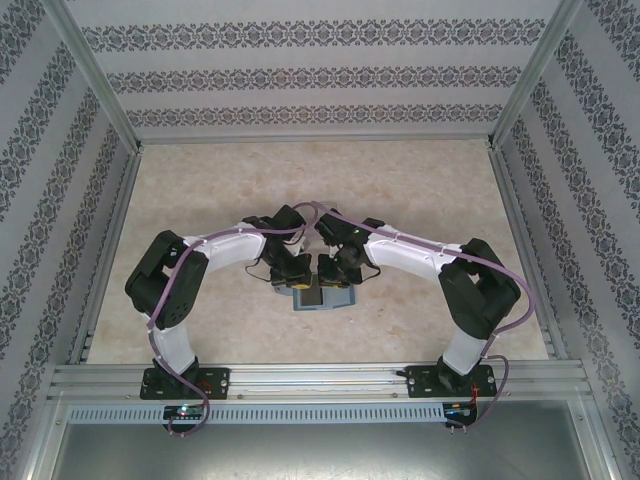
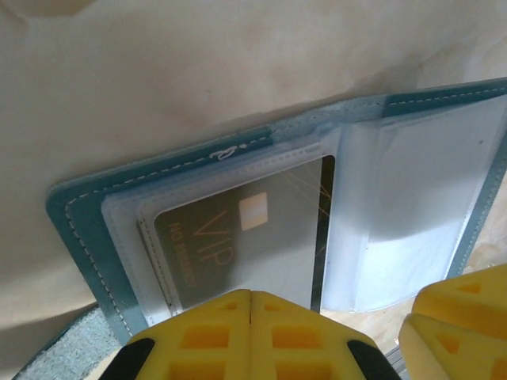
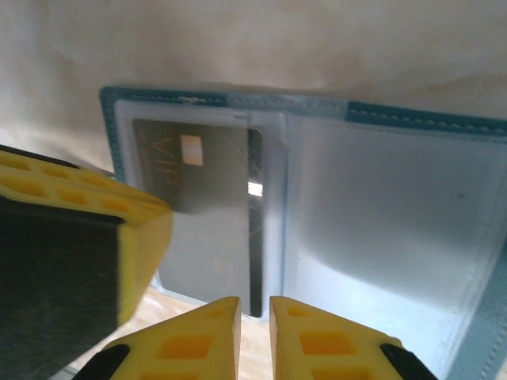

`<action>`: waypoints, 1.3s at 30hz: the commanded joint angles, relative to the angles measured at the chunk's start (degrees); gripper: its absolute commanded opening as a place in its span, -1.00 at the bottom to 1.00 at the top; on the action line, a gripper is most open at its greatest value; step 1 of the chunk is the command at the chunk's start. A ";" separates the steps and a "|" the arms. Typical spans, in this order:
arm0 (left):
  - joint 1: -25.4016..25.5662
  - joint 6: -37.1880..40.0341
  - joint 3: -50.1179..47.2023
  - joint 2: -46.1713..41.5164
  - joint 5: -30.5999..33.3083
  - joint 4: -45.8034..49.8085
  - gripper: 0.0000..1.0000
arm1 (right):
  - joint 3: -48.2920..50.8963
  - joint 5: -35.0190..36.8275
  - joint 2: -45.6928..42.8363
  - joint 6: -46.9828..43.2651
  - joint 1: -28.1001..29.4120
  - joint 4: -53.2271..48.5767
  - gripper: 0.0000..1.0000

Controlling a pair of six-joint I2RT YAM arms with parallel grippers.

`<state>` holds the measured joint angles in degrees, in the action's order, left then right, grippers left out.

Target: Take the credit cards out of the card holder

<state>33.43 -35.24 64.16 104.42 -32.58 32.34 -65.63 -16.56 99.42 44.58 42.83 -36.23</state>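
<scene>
Beige tabletop (image 1: 200, 200): card holder (image 1: 340, 302) open flat, long axis left-right; left fingers (image 2: 206, 336) together, right fingers (image 3: 317, 344) slightly apart.

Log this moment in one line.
teal folding card holder: open | dark VIP credit card: inside holder | left hand: shut, at holder's edge | right hand: nearly closed, grip unclear

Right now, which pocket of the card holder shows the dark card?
The pocket by the left tool: dark VIP card behind its clear window. The other pocket shows only pale blue-grey.
</scene>
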 commanded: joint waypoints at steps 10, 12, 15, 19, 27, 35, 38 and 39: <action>1.11 -0.79 -0.08 1.38 0.00 -0.97 -1.00 | 3.53 -5.57 2.14 3.39 -1.49 8.15 -0.68; 1.11 -0.73 -0.09 1.46 0.31 -0.85 -1.00 | 3.61 -5.77 2.44 3.59 -1.58 8.60 -0.68; 1.11 -0.59 -0.06 1.71 0.29 -0.61 -1.00 | 3.82 -5.86 2.84 3.59 -1.66 8.72 -0.68; 1.11 -0.58 -0.25 1.71 0.38 -0.56 -1.00 | 4.10 -5.77 3.23 3.59 -1.77 8.98 -0.67; 1.12 -0.61 -0.42 1.64 0.43 -0.54 -1.00 | 4.20 -5.84 3.99 3.50 -1.81 9.60 -0.66; 1.11 -0.54 -0.44 1.53 0.41 -0.52 -1.00 | 4.21 -5.93 4.71 3.41 -1.96 9.76 -0.66; 1.11 -0.58 -0.43 1.63 0.35 -0.56 -1.00 | 4.20 -5.94 5.06 3.26 -1.96 9.90 -0.66; 1.11 -0.56 -0.36 1.65 0.35 -0.53 -1.00 | 4.28 -5.94 5.09 3.28 -1.88 9.86 -0.66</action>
<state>33.80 -35.38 64.10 105.41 -32.56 32.12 -62.06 -21.98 103.61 47.83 41.34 -26.57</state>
